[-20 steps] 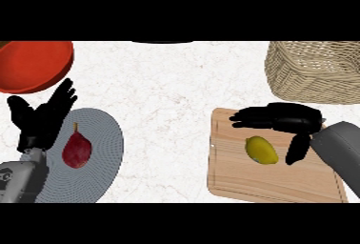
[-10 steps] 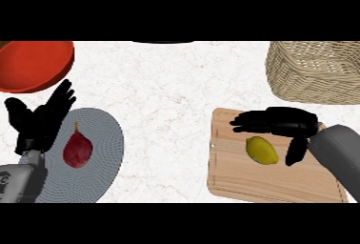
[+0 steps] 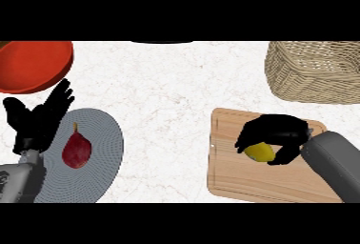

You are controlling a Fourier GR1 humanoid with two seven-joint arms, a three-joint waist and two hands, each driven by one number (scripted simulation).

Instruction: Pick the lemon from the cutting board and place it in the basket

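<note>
While the lemon (image 3: 260,151) lies on the cutting board (image 3: 239,183), enclosed by the curled fingers of the right hand (image 3: 275,132), it should be lifted straight up before being carried to the wicker basket (image 3: 316,71) (the left hand (image 3: 36,121) rests open).

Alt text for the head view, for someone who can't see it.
The robot's right hand curls around a yellow lemon over a wooden cutting board. A wicker basket sits beyond it; the left hand rests open at a grey plate's edge.
</note>
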